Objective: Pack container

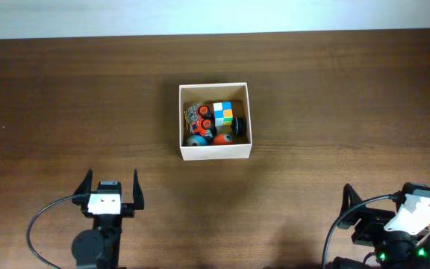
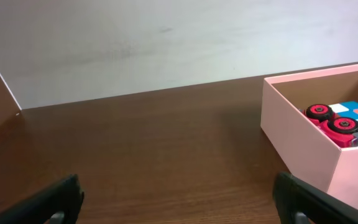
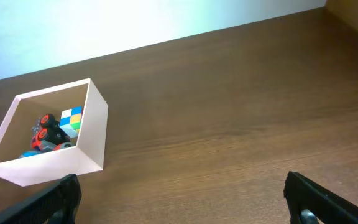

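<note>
Well, the container (image 1: 215, 152) sits alone out on the brown table (image 1: 51, 112). It is a square, open-topped box with pale walls, and it is already holding toys. There is a colour-block cube (image 1: 223, 113) towards its far right corner, a little vehicle with orange wheels (image 1: 198, 118) to the left of the cube, and a few rounded pieces in orange, blue and black along the near wall. They are too jumbled for me to name. I see nothing lying on the table around the box, so the packing looks done or close to it.

Both arms are parked on the near side of the container, well apart from it. The left gripper (image 1: 111, 183) is off to its near left with its fingers spread wide and nothing between them. The right gripper (image 3: 188, 202) is further out to the near right, also spread wide and empty. Each wrist camera looks across bare wood at the box from a low angle.

I'd read that as a resting stance, with the jaws left wide and clear of the walls so nothing nudges the light box. If anything remains to pack, it isn't in view.
</note>
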Robot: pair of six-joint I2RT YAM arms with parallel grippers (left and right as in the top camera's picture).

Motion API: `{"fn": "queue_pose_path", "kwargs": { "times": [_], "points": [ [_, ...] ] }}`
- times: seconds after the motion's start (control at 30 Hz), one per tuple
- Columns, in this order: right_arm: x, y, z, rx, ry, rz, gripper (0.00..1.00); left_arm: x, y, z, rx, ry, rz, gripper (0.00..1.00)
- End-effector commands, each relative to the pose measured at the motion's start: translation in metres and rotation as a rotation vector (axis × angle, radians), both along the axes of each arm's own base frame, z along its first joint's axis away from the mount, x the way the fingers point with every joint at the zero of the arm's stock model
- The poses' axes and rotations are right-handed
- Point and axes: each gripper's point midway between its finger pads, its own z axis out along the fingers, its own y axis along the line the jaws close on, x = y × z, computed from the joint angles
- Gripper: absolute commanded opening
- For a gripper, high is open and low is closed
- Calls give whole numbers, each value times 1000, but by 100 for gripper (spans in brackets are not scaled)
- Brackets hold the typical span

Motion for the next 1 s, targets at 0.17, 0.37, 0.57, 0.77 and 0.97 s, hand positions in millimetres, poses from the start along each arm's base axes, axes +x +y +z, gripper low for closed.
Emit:
{"fn": "queue_pose_path", "kwargs": {
  "times": [0.17,0.37,0.57,0.77,0.97],
  "points": [
    [-9,3,-9,15,46,2,99,0,3,-1,17,0,12,99],
    [3,11,-10,28,13,63,99,0,3,-1,17,0,12,99],
    [38,29,-13,-73,-207,253,99,0,3,-1,17,0,12,99],
    [57,34,-27,-154,-419,289,99,0,3,-1,17,0,12,99],
    [72,16,-47,-204,-500,183,99,0,3,-1,17,0,12,99]
  ]
}}
